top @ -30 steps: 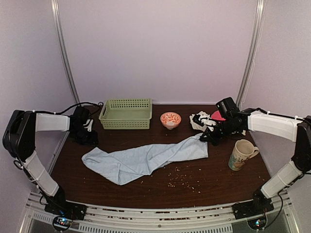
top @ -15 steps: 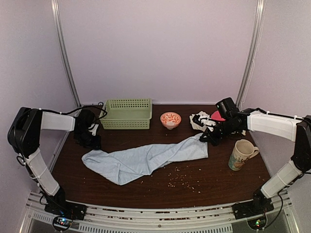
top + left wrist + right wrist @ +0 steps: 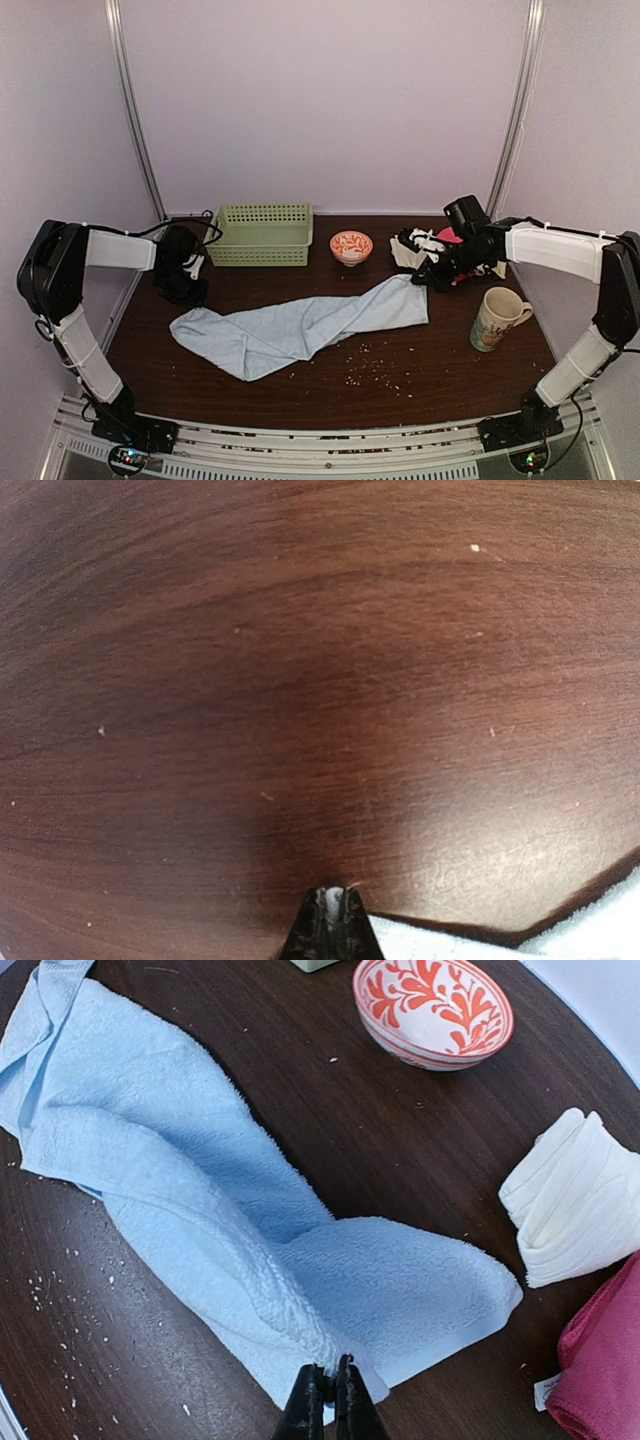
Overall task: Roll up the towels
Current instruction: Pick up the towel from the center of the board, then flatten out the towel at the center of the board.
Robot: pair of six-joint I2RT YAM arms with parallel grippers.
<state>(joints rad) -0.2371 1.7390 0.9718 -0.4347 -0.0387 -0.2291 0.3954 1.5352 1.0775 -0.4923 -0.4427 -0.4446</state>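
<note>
The pale blue towel [image 3: 300, 328] lies crumpled in a long strip across the middle of the table [image 3: 450, 385]. My right gripper [image 3: 422, 283] [image 3: 332, 1370] is shut on a fold at its right end. My left gripper [image 3: 186, 292] [image 3: 331, 902] stands at the towel's left end, jaws closed, with a sliver of pale cloth between the tips. The towel's edge [image 3: 560, 940] runs off to the lower right of the left wrist view. The off-white towel [image 3: 408, 250] [image 3: 570, 1200] sits folded at the back right, beside the right gripper and untouched.
A green basket [image 3: 259, 234] stands at the back left, with a red-patterned bowl [image 3: 351, 246] [image 3: 433, 1010] beside it. A pink cloth [image 3: 449, 238] [image 3: 600, 1370] lies to the right of the off-white towel. A mug [image 3: 494, 319] stands at the right. Crumbs [image 3: 372, 366] are scattered in front of the towel.
The left gripper has moved slightly right toward the towel's left end and closed. The right gripper has shifted a little toward the back, still gripping the towel's right end.
</note>
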